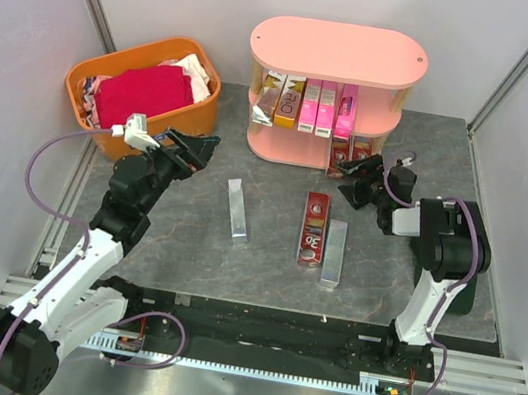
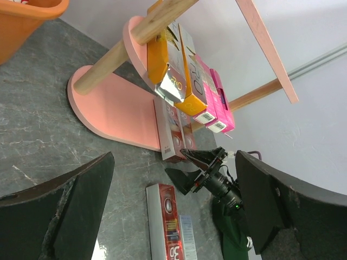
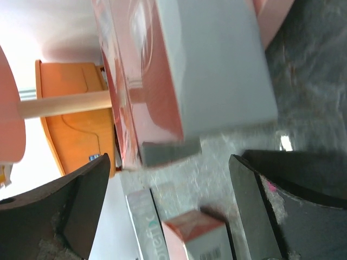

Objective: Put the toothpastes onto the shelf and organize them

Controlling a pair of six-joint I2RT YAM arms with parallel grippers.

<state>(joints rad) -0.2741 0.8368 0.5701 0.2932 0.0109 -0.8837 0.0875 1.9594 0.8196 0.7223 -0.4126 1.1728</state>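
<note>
The pink shelf (image 1: 339,50) stands at the back of the table. Its middle tier holds toothpastes lying flat: a silver one (image 1: 269,97), a yellow one (image 1: 289,100) and three pink ones (image 1: 326,109). Dark red cartons (image 1: 340,156) stand on the bottom tier. My right gripper (image 1: 358,178) is open just in front of them; in the right wrist view a red and grey carton (image 3: 206,70) fills the space beyond the empty jaws (image 3: 169,162). On the table lie a silver carton (image 1: 238,209), a red one (image 1: 314,228) and another silver one (image 1: 334,253). My left gripper (image 1: 196,149) hangs open and empty.
An orange basket (image 1: 148,44) with a red cloth (image 1: 145,91) sits at the back left, just behind the left arm. White walls close in the table on three sides. In the left wrist view the shelf's base (image 2: 114,108) and a wooden post (image 2: 108,67) lie ahead.
</note>
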